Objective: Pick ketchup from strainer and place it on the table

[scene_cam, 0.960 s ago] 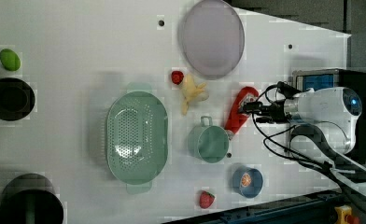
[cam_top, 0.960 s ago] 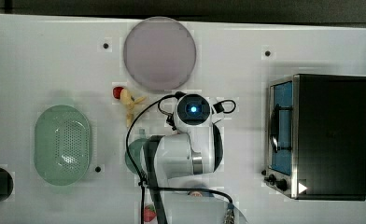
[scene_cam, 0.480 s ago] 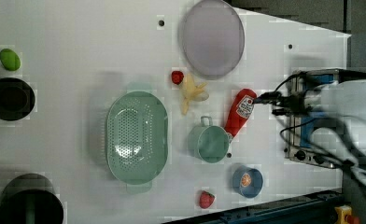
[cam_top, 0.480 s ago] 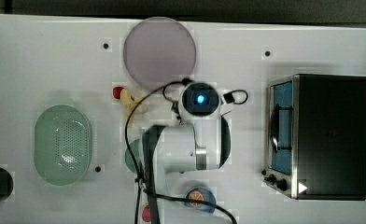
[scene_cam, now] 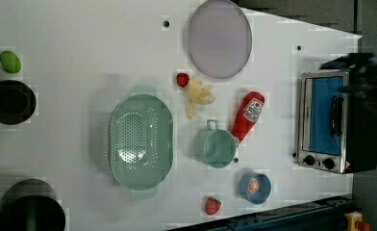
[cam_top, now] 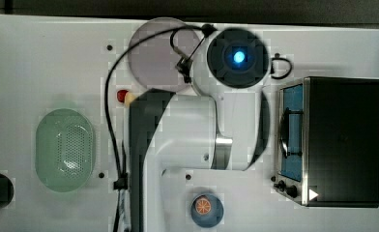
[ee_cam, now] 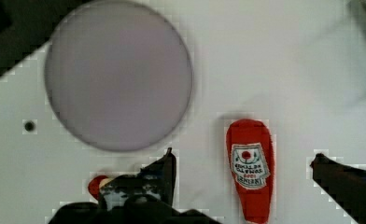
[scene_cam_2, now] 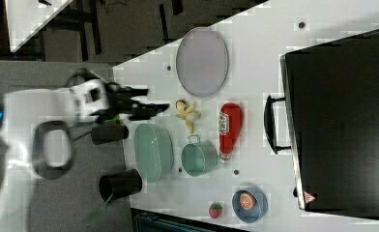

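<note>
The red squeeze ketchup bottle (scene_cam: 247, 115) with its white-and-red label lies flat on the white surface (scene_cam: 81, 48), out of the pale green oval perforated plastic strainer (scene_cam: 140, 139), which sits empty toward the left view's left. In the left view the bottle lies between the round teal handled cup (scene_cam: 216, 147), which its lower end nearly touches, and the silver toaster oven with a blue door (scene_cam: 328, 120) at the surface's right edge. A peeled yellow banana (scene_cam: 197, 95) and a small red strawberry (scene_cam: 182, 79) lie just beside it, below the round grey plate (scene_cam: 219, 38) near the far edge. A blue bowl holding an orange slice (scene_cam: 255, 186) and another strawberry (scene_cam: 212, 205) sit near the left view's bottom edge.

The end effector (ee_cam: 242, 172) is released, its two dark fingers (ee_cam: 165, 170) spread wide with the bottle lying between them on the surface, touching neither. In the right view the white arm's end effector (scene_cam_2: 149, 108) hangs raised, well above the surface.
</note>
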{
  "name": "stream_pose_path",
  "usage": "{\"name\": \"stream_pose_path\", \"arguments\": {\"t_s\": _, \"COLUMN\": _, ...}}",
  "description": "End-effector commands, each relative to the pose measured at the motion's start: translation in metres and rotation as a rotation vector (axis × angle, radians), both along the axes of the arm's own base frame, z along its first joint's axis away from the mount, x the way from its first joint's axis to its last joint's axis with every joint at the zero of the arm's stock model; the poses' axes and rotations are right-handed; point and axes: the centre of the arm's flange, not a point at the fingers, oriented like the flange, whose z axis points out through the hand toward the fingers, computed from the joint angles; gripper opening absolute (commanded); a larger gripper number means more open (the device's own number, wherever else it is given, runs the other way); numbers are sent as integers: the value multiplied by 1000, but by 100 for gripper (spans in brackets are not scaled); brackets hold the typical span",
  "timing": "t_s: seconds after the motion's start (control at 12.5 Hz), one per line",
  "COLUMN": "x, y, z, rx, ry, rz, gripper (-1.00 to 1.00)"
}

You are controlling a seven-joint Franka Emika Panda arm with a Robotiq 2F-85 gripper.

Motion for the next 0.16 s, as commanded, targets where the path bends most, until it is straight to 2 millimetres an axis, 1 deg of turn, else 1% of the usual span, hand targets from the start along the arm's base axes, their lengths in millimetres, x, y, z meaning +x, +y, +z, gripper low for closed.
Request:
{"name": "stream_pose_path", "arguments": {"t_s": 0.08, "x": 2, "y": 7, "z": 48, "rx": 13, "ry": 31, "rz": -101, "gripper": 100}}
{"name": "stream_pose_path", "arguments": {"t_s": 0.16, "x": 3, "y": 5, "z": 64, "rx": 12, "ry": 21, "rz": -104, "gripper": 100}}
